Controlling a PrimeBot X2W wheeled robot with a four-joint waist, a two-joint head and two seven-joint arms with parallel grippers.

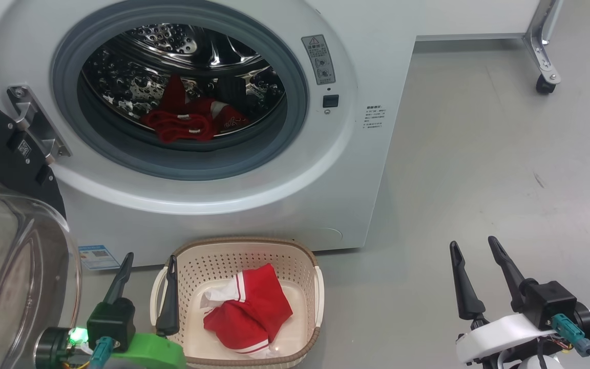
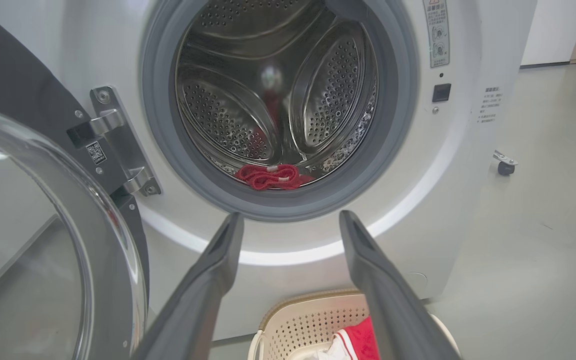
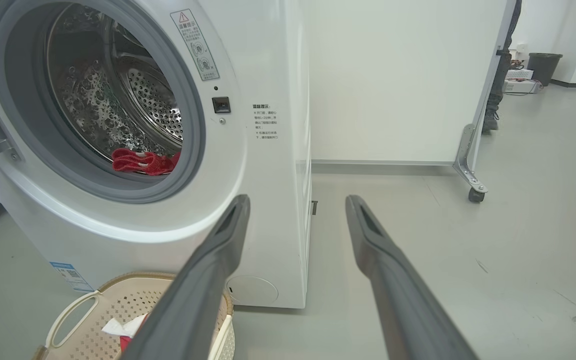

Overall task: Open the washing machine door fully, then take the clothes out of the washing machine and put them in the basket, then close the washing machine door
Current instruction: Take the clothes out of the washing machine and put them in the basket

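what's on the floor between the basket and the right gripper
Nothing. In the head view, the grey floor between the basket and the open right gripper is bare.

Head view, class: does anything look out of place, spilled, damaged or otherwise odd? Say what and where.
Nothing stands out. The washing machine door hangs open at left, red clothes lie in the drum, and one red garment lies inside the basket. Nothing looks spilled or damaged.

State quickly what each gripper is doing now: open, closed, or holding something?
Left gripper: open, holding nothing.
Right gripper: open, holding nothing.
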